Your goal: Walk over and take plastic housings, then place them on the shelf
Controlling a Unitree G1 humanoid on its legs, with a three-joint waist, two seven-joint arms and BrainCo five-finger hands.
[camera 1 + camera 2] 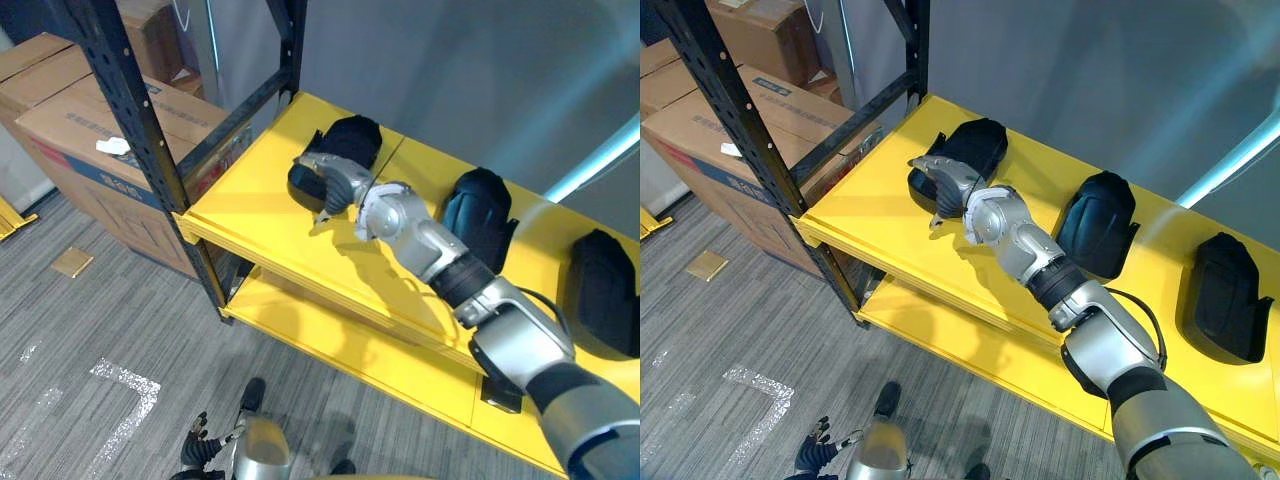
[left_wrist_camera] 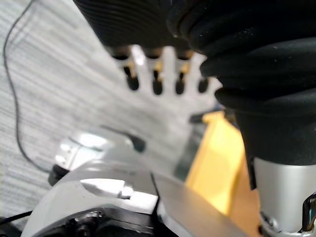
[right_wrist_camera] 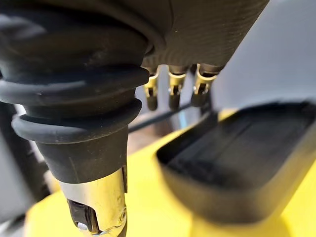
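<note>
The right arm is stretched out long over the yellow shelf (image 1: pixel 875 215), nearly straight from shoulder to wrist. The right hand (image 1: pixel 943 180) is held above the top board at the shelf's left end. In the right wrist view its fingers (image 3: pixel 171 91) are seen straight and relaxed in a row, with the thumb set apart; nothing is gripped by them.

A black plastic housing (image 1: pixel 978 143) is laid flat on the board just beyond and beside the hand, its hollow side up. It is not touched by the fingertips. A second housing (image 1: pixel 1096 222) is found alongside the forearm, on the side away from the shelf's black upright (image 1: pixel 735 110). A third housing (image 1: pixel 1226 292) is placed further back still, level with the upper arm. All three are set apart from one another on the same board.

The left hand (image 2: pixel 157 81) is hung low over the grey carpet (image 1: pixel 90 330), its fingers straight and empty. Cardboard boxes (image 1: pixel 75 130) are stacked beyond the upright.
</note>
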